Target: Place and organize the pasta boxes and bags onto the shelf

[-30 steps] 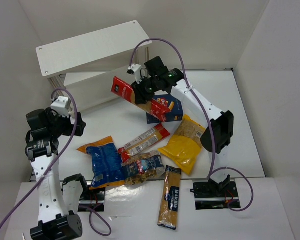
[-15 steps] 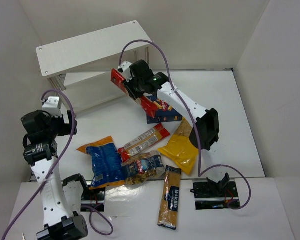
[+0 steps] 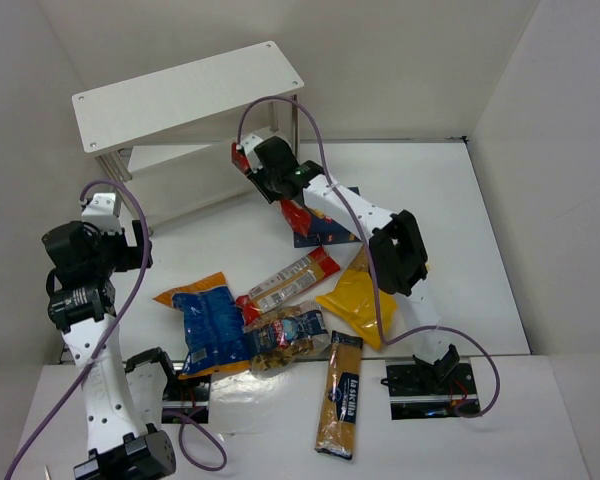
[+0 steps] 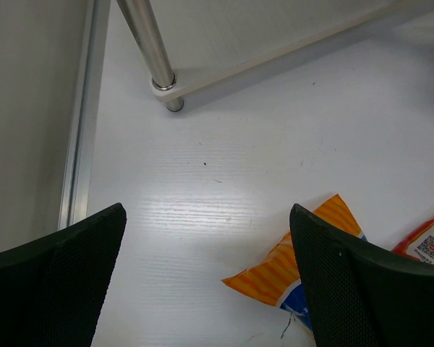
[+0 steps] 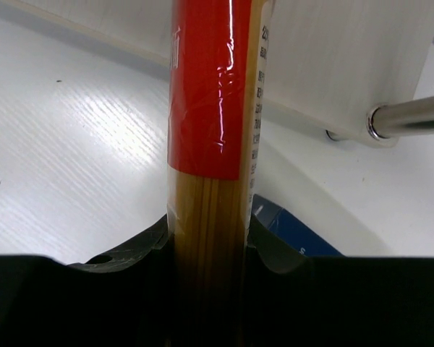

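My right gripper (image 3: 268, 172) is shut on a red-and-clear spaghetti pack (image 3: 293, 212) and holds it above the table, its far end at the front right corner of the white shelf (image 3: 180, 92). In the right wrist view the pack (image 5: 210, 108) stands between the fingers of the gripper (image 5: 208, 253), with the shelf's lower board (image 5: 347, 65) beyond. The dark blue box (image 3: 327, 226) lies under that arm. My left gripper (image 4: 206, 275) is open and empty above the table, beside the corner of the blue-orange bag (image 4: 296, 260).
On the table lie the blue-orange bag (image 3: 205, 325), a clear-brown bag (image 3: 285, 335), a second red spaghetti pack (image 3: 292, 278), a yellow bag (image 3: 355, 300) and a blue-labelled spaghetti pack (image 3: 340, 395). A silver shelf post (image 4: 148, 43) stands ahead of the left gripper.
The right arm has lowered the red spaghetti pack by the shelf's corner. The left arm shifted slightly left early on, then stayed still.
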Tool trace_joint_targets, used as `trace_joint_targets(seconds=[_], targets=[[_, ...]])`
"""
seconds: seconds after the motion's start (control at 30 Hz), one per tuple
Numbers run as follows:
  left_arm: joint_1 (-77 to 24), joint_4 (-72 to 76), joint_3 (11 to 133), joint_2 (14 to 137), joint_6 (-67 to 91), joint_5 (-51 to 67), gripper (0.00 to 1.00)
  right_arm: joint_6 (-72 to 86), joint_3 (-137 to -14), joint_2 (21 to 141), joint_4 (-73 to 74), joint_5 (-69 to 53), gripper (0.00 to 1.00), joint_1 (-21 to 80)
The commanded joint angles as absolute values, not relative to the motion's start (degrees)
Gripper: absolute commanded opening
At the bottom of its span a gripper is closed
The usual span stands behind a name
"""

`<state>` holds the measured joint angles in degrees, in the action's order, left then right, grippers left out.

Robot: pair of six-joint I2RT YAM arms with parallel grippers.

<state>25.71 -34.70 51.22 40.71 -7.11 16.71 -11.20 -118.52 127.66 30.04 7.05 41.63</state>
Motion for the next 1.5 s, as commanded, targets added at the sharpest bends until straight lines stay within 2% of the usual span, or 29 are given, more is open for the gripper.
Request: trace_joint_targets(seconds=[0.0, 0.17, 0.47, 0.83, 0.93, 1.03, 1.07, 1.13, 1.17, 1.47], targets=[[26.0, -32.5, 51.0, 41.0, -6.2, 16.7, 0.99, -12.5, -119.5, 126.1, 17.6, 9.0, 0.0, 41.6], [26.0, -32.5, 51.0, 41.6, -6.2, 16.7, 0.99, -12.5, -120.9, 127.8, 17.0, 8.4, 0.0, 41.1], [26.0, -32.5, 51.0, 41.0, -6.7, 17.8, 0.99, -13.1, -133.1, 133.7, 20.0, 9.0, 0.0, 41.0], [26.0, -32.5, 51.0, 41.6, -7.2, 18.4, 0.99, -13.1, -141.4, 139.2, 23.3, 10.6, 0.0, 40.0], [26.0, -32.5, 51.0, 41.6, -7.2, 18.4, 0.99, -13.1, -147.4, 141.9, 26.2, 10.6, 0.0, 40.0], [26.0, -32.5, 51.0, 41.6, -7.7, 19.0, 0.99, -12.5, -162.5, 149.6, 34.0, 10.6, 0.0, 39.5], [26.5, -32.5, 51.0, 41.6, -7.7, 19.5, 0.99, -12.5, -178.9, 157.8, 39.0, 10.6, 0.0, 39.5], [26.5, -33.0, 51.0, 41.6, -7.7, 19.5, 0.99, -13.4, -174.8, 156.5, 36.7, 12.6, 0.0, 39.5], [26.5, -33.0, 51.0, 41.6, -7.7, 19.5, 0.99, -12.6, -179.9, 159.1, 38.5, 9.3, 0.0, 38.9], [26.5, -33.0, 51.0, 41.6, -8.3, 20.1, 0.99, -11.0, -179.8, 161.7, 40.9, 10.0, 0.0, 38.8]])
